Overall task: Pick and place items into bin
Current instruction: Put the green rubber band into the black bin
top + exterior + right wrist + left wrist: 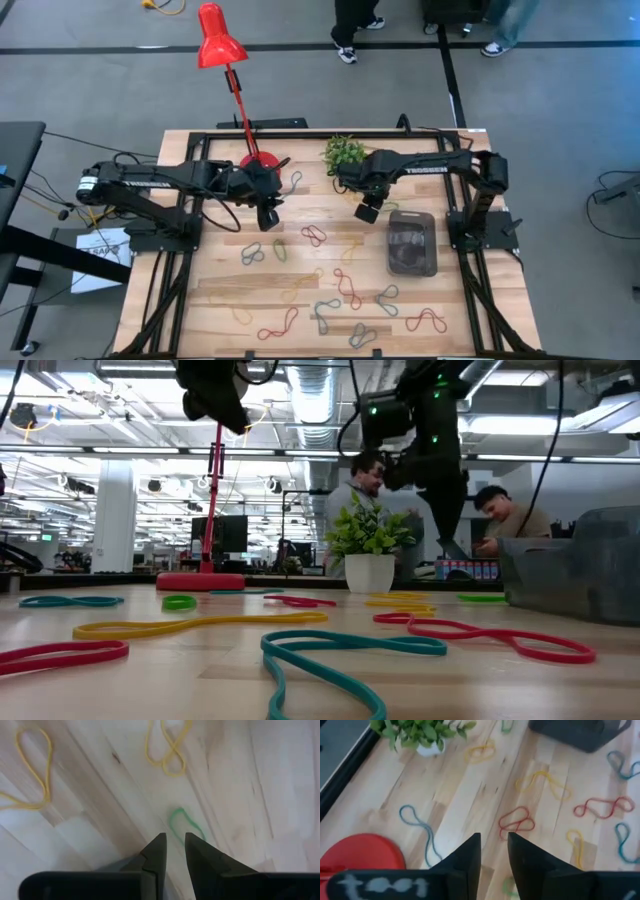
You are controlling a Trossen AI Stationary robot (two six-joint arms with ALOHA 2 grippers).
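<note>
Several thin twisted bands, red, yellow, green and grey-blue, lie flat across the wooden table, such as a red one (314,236) and a green one (280,248). The dark see-through bin (412,243) stands on the table's right half. My left gripper (268,218) hovers above the table beside the lamp base, with a red band (516,820) ahead of it. My right gripper (366,210) hovers just left of the bin, over a small green band (182,825). Each gripper's fingers are close together with a narrow slit between them, and they hold nothing.
A red desk lamp stands with its round base (262,160) at the far left. A small potted plant (345,152) sits at the far middle. A black frame (300,135) runs around the table. People (365,490) are in the room beyond the far edge.
</note>
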